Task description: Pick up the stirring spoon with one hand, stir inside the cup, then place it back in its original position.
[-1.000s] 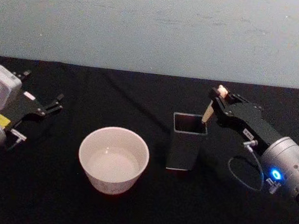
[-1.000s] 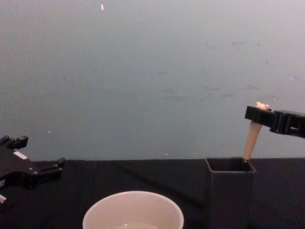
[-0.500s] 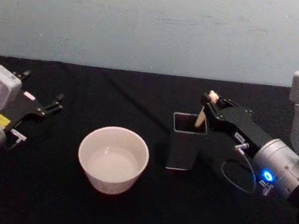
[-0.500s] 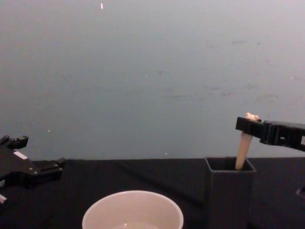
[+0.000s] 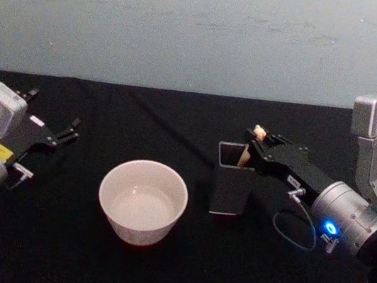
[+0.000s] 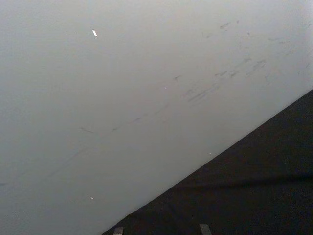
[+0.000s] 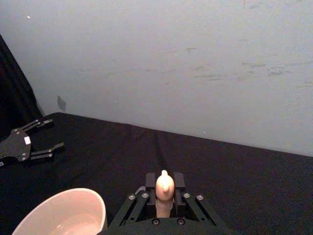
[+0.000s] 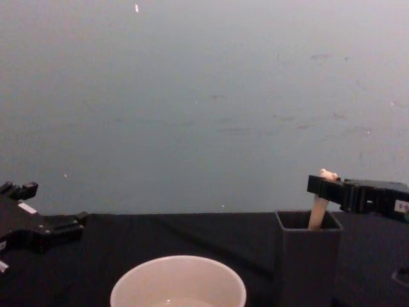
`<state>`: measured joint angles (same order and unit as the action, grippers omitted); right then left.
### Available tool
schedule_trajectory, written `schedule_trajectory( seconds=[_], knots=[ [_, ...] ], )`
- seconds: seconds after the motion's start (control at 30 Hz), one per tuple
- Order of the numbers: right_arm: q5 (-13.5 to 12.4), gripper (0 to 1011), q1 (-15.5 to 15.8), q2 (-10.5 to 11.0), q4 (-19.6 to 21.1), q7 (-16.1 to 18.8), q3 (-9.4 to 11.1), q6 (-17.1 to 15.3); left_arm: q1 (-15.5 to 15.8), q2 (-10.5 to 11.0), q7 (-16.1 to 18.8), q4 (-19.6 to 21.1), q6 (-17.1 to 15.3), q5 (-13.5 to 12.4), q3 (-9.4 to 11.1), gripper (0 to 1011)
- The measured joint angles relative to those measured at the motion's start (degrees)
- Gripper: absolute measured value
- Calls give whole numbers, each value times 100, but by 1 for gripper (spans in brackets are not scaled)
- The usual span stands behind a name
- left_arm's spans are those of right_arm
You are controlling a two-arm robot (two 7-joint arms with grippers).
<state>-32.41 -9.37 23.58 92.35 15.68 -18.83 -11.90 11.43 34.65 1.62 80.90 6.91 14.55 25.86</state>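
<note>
Cup [image 5: 142, 201] near centre of surface [image 5: 177, 125]; holder [image 5: 232, 179] to its right, stirring spoon [image 5: 251, 148] standing in holder's right side.

No readable text, brand, number or sign was found. Small white labels were seen on the left gripper [image 5: 52, 133] and on the right gripper [image 5: 255, 139], and a yellow sticker on the left arm's wrist housing [image 5: 4, 152], but nothing printed on them could be made out.

Both arms have silver-grey wrist housings, black linkage jaws with small screws, a looped cable, and green or blue indicator lights.
</note>
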Motion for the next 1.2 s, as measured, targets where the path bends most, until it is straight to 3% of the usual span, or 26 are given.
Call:
schedule_trajectory(
  seconds=[0.97,1.2],
  knots=[
    [37,216,-17,-12,-31,-22,-20,-23,0,0,0,0,0,0,0,1001],
    [33,383,-17,-12,-27,-22,-17,-19,0,0,0,0,0,0,0,1001]
  ],
)
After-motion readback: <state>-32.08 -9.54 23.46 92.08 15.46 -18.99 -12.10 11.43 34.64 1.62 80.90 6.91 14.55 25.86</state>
